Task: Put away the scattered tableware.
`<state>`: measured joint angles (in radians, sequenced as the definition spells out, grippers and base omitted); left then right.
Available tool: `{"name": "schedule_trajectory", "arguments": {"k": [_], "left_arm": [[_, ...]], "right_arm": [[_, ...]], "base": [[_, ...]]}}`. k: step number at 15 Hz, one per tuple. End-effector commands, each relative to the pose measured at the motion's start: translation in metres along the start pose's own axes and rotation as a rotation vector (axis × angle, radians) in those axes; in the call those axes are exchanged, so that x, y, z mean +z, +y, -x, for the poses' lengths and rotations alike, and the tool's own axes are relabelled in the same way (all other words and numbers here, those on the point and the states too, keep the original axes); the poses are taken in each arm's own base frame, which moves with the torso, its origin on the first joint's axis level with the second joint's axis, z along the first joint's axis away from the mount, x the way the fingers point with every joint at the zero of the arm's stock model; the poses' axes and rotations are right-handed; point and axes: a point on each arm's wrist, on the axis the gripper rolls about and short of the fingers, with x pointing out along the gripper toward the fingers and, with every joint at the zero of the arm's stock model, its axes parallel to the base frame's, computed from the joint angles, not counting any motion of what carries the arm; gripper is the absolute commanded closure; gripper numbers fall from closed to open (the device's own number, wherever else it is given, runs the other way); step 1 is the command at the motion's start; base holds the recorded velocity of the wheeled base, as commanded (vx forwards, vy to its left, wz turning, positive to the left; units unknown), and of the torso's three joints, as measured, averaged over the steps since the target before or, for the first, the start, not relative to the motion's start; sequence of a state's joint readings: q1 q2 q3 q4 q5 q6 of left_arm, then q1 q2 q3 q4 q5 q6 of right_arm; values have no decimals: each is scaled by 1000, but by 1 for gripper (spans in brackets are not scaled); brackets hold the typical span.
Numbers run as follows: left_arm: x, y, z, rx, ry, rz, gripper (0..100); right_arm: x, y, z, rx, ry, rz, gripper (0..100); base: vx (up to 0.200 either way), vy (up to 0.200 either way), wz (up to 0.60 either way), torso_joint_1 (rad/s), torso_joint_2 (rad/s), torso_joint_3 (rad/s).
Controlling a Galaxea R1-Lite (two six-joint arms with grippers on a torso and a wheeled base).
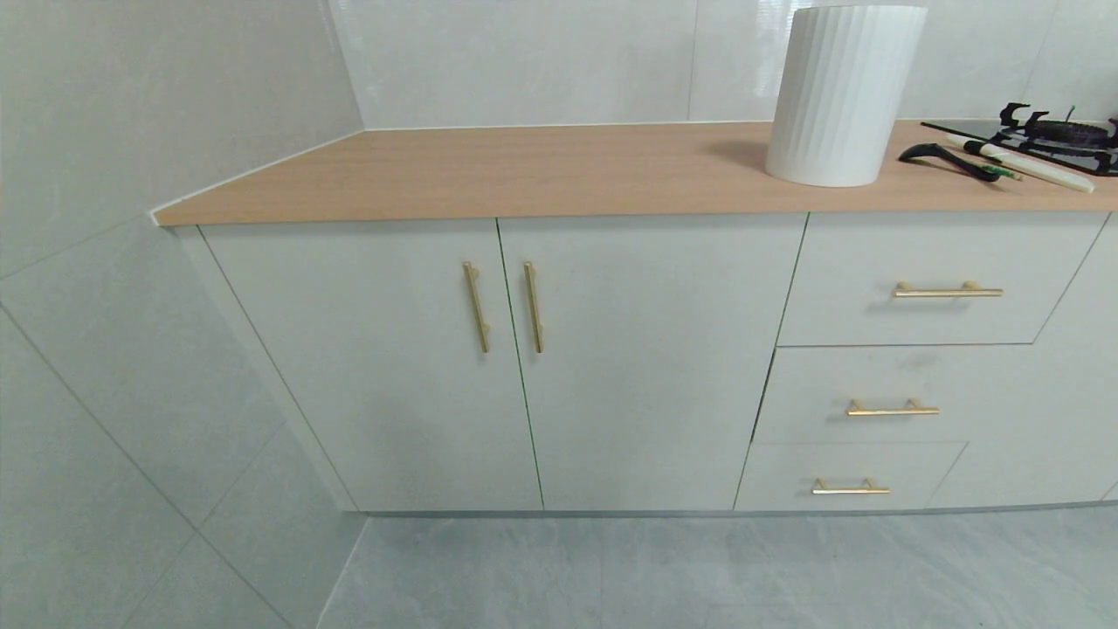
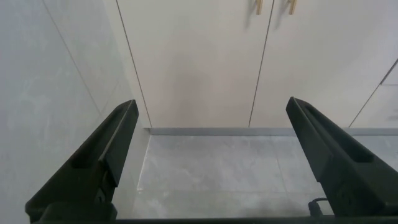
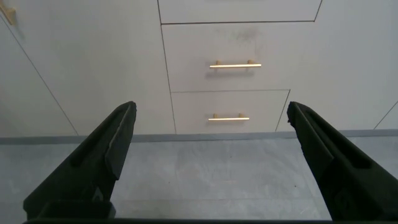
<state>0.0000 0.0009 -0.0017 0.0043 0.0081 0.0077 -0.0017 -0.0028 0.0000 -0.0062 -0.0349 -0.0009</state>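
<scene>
You are facing a pale tiled kitchen corner, where a wooden countertop (image 1: 524, 170) runs across the upper part of the head view and meets the tiled wall (image 1: 524, 61) behind it. Below it, in the middle of the frame, are two white cabinet doors (image 1: 507, 367), their upright gold handles (image 1: 505, 306) side by side. To the right of the doors is a stack of three drawers (image 1: 917, 288), each with a gold bar pull. Grey floor tiles (image 1: 699, 568) fill the lower edge. A tall white ribbed container (image 1: 843, 92) stands upright on the counter at upper right. The tableware lies just right of it, at the frame's far upper right: a black utensil (image 1: 948, 160) with a curved handle and a long white utensil (image 1: 1022, 162), close together on the wood, beside a black burner grate (image 1: 1061, 133). In the left wrist view your left gripper (image 2: 211, 109) has its fingers spread wide with nothing between them, and the floor and door bottoms lie beyond. In the right wrist view your right gripper (image 3: 211, 109) is likewise spread wide and holds nothing, facing the lower drawers.
</scene>
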Motion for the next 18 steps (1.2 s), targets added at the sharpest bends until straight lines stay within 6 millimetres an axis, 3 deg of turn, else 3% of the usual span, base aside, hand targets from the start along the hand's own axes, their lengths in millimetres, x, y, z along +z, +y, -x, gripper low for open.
{"name": "schedule_trajectory", "arguments": {"k": [1, 3, 14, 18], "left_arm": [[1, 0, 0, 1, -2, 0, 0], [1, 0, 0, 1, -2, 0, 0], [1, 0, 0, 0, -2, 0, 0], [1, 0, 0, 1, -2, 0, 0]], "right_arm": [[0, 0, 0, 0, 4, 2, 0], [0, 0, 0, 1, 4, 2, 0], [0, 0, 0, 1, 4, 1, 0], [0, 0, 0, 1, 4, 1, 0]], "base": [[0, 0, 0, 0, 0, 0], [0, 0, 0, 0, 0, 0], [0, -200, 0, 1, 1, 4], [0, 0, 0, 0, 0, 0]]}}
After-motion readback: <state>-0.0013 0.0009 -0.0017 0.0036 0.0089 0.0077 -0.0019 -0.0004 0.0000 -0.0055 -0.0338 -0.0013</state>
